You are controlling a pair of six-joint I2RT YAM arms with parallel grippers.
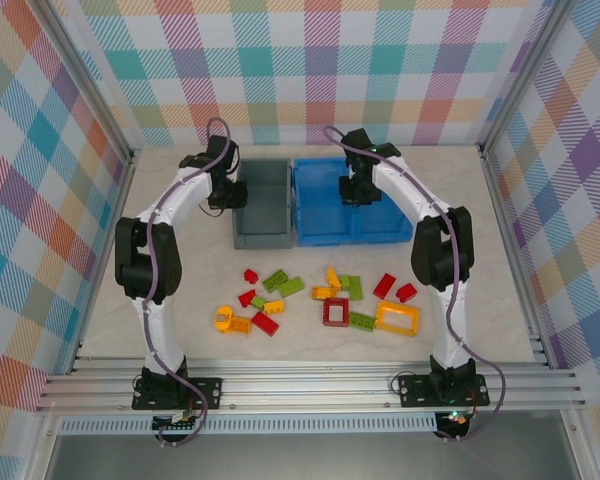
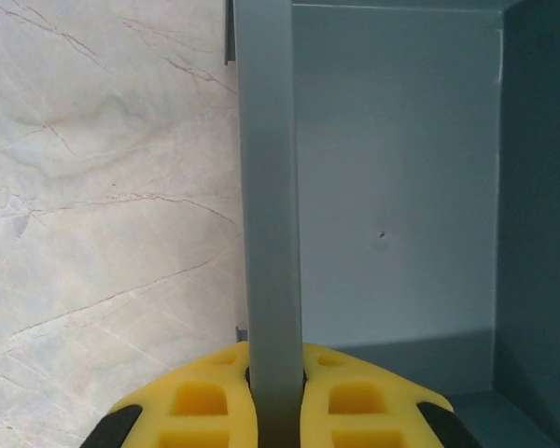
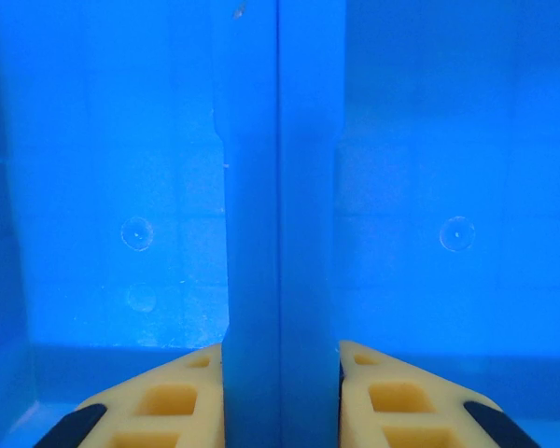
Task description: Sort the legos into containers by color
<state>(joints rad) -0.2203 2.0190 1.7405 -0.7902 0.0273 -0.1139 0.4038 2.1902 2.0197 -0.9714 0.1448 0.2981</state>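
One grey bin (image 1: 265, 205) and one blue bin (image 1: 325, 215) of two compartments, side by side at the back of the worktop (image 1: 500, 300). About sixteen legos (image 1: 323, 293) loose in front: six red, five green, five yellow-orange. Grey wall pinched by left tool (image 2: 275, 373); blue divider by right tool (image 3: 280, 359).

Robot lab test cell. Marble-look table (image 1: 480, 250) boxed in by plaid backdrop panels (image 1: 320, 70) at far edge and both sides. Aluminium extrusion rails (image 1: 310, 385) along table's near edge. Left arm (image 1: 145, 255) and right arm (image 1: 442, 250), white with black joints, bolted there side by side. Metal frame strut (image 1: 515, 250) along table's right edge.
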